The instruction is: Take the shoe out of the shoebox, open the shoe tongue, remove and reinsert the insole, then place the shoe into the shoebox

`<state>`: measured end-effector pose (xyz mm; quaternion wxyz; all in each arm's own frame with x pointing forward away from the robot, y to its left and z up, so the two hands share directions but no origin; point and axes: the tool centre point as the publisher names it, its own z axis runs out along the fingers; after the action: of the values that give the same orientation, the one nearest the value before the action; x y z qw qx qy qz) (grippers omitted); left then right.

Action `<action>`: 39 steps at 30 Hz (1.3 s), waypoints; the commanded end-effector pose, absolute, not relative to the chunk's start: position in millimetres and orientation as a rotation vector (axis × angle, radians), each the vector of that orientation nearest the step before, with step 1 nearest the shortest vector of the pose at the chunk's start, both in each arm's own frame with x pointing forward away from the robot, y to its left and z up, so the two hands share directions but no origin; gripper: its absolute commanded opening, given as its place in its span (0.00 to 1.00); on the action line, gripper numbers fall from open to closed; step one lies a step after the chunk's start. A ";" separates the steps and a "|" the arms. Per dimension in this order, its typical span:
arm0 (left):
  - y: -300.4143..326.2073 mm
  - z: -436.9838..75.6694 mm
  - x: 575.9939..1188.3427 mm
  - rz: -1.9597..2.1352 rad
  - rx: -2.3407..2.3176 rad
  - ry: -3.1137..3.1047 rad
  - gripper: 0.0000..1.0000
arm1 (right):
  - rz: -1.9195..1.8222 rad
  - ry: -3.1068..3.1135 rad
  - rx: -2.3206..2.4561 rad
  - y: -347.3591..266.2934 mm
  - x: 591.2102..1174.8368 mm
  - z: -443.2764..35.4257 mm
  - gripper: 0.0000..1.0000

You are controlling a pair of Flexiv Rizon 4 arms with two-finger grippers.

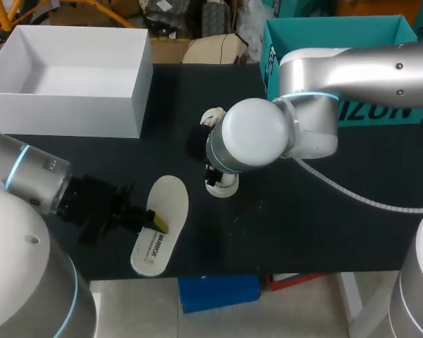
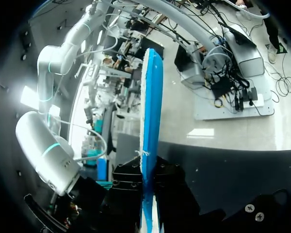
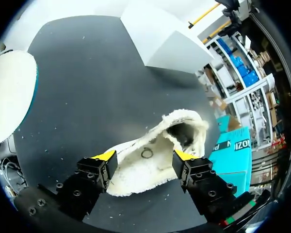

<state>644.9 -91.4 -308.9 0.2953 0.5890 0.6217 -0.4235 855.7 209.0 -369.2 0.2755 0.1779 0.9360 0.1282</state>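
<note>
A white fleecy shoe [image 3: 150, 162] lies on the black table with its opening visible in the right wrist view. That gripper straddles it, a yellow tip at each side. From above only bits of the shoe [image 1: 222, 184] show under my right arm. The white insole [image 1: 162, 222], blue underneath, is held near the table's front edge by my left gripper [image 1: 154, 220]. In the left wrist view the insole [image 2: 150, 121] stands edge-on, clamped between the black fingers [image 2: 128, 194]. The white shoebox [image 1: 70, 77] is open and empty at the back left.
A teal box [image 1: 338, 42] stands at the back right, behind my right arm. The black table [image 1: 282, 211] has bare surface to the right of the shoe and between the shoe and the shoebox.
</note>
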 end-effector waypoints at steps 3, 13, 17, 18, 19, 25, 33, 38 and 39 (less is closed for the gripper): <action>-92.1 -309.5 643.7 -1.121 1.567 1.655 0.00 | 0.332 2.511 0.455 210.5 862.2 -371.5 0.49; -92.1 -309.5 643.7 -1.121 1.567 1.655 0.00 | 0.309 2.500 0.419 212.2 874.0 -379.0 0.47; -92.1 -309.5 643.7 -1.121 1.567 1.655 0.00 | 0.293 2.490 0.413 212.2 874.6 -377.3 0.45; -92.1 -309.5 643.7 -1.121 1.567 1.655 0.00 | 0.286 2.486 0.410 211.3 876.9 -377.2 0.45; -92.1 -309.5 643.7 -1.121 1.567 1.655 0.00 | 0.283 2.484 0.410 210.6 878.2 -377.4 0.45; -92.1 -309.5 643.7 -1.121 1.567 1.655 0.00 | 0.280 2.471 0.414 206.7 880.4 -374.1 0.45; -92.1 -309.5 643.7 -1.121 1.567 1.655 0.00 | 0.271 2.458 0.416 201.7 877.9 -365.7 0.45; -92.1 -309.5 643.7 -1.121 1.567 1.655 0.00 | 0.240 2.442 0.421 195.6 885.5 -362.4 0.45; -92.1 -309.5 643.7 -1.121 1.567 1.655 0.00 | 0.237 2.440 0.422 194.3 887.8 -361.6 0.45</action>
<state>644.8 -91.4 -308.9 0.2953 0.5890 0.6217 -0.4235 887.0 195.9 -364.8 0.3209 0.1598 0.9290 0.0916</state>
